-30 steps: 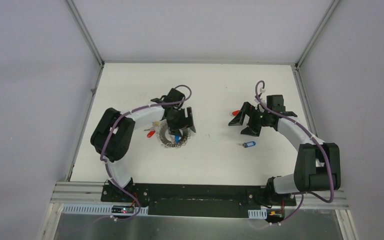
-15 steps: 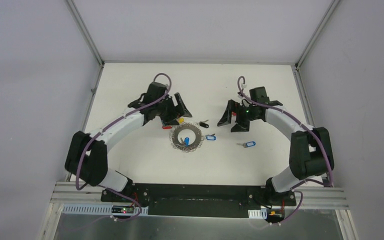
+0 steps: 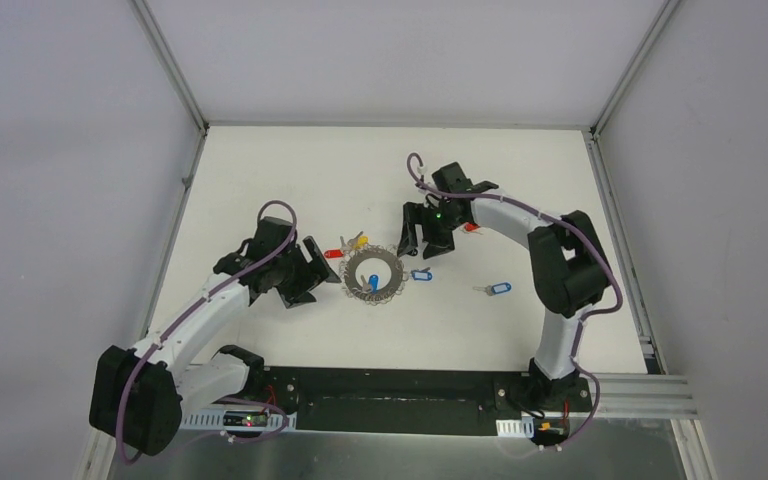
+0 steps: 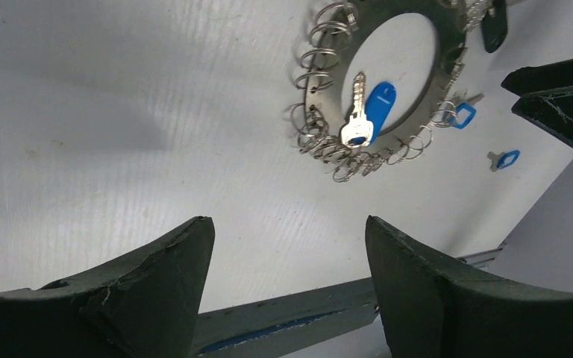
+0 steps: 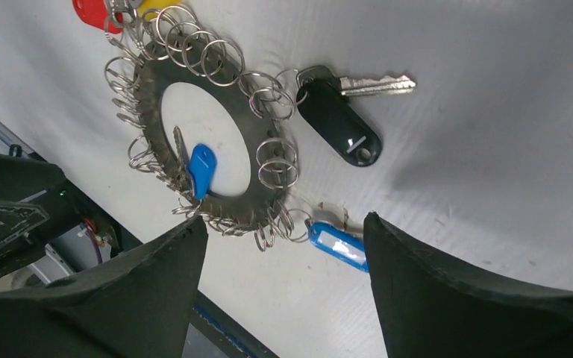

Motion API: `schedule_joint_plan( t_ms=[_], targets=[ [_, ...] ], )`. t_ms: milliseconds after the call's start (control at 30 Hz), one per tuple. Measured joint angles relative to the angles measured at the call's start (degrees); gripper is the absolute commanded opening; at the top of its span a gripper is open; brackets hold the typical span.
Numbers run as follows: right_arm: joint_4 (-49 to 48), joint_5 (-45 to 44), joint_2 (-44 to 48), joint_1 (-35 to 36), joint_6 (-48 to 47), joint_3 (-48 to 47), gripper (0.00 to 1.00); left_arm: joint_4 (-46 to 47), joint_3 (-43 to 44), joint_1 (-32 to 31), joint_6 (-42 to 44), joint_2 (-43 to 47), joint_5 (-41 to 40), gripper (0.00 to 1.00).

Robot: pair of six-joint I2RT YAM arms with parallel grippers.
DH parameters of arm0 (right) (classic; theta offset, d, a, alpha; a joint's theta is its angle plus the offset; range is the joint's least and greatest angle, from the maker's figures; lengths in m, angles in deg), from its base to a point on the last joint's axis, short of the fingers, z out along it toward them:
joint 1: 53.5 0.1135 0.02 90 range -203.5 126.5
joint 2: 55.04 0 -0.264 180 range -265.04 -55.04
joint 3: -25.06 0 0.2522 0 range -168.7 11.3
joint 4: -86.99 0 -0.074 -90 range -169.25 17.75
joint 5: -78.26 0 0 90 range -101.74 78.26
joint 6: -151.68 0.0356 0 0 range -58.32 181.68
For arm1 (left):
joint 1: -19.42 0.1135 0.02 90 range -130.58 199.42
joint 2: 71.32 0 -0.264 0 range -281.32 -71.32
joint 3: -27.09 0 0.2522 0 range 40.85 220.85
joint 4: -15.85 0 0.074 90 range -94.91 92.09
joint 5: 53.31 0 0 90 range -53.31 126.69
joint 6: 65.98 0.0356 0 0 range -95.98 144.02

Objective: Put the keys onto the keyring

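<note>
The task looks part done. The ring (image 3: 392, 262) lies flat near the middle of the table (image 3: 260, 170). Several tagged keys sit at its wire loops: a blue-tagged key (image 4: 365, 112) across the hole, a black tag (image 5: 339, 123), a red tag (image 3: 333, 253) and a yellow tag (image 3: 358, 240) at the far-left rim, and a second blue tag (image 3: 421, 274) touching the right rim. Whether each is truly hooked on I cannot tell. What remains, I judge, is the blue key (image 3: 498, 289), loose and well apart from the ring toward the right edge, and a red key (image 3: 471, 228), mostly hidden beside the right arm. The left gripper (image 3: 315, 275) hovers just left of the ring, fingers wide apart and empty. The right gripper (image 3: 422, 243) hangs over the ring's far-right rim, likewise spread and holding nothing. The table is white, matt and faintly scuffed, and plain grey walls (image 3: 60, 150) and aluminium posts (image 3: 175, 70) enclose it.
</note>
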Motion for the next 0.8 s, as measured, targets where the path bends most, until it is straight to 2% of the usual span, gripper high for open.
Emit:
schedule_joint_plan(
  t_ms=[200, 433, 633, 800],
  targets=[
    [1.0, -1.2, -2.5, 3.6, -0.2, -2.1, 0.75, -2.4, -0.4, 0.0, -0.5, -5.6, 0.5, 0.75],
    [2.9, -1.2, -4.3, 9.0, -1.1, -9.0, 0.67, -4.2, 7.0, 0.0, 2.4, -17.2, 2.3, 0.75],
    [5.0, -1.3, -12.7, 13.8, -1.3, -18.9, 0.59, -5.9, 10.8, 0.0, 4.4, -17.2, 1.4, 0.75],
    [8.6, -2.4, -19.1, 16.6, -1.4, -23.8, 0.58, -8.5, 10.6, 0.0, 4.5, -12.5, -0.8, 0.76]
  ],
)
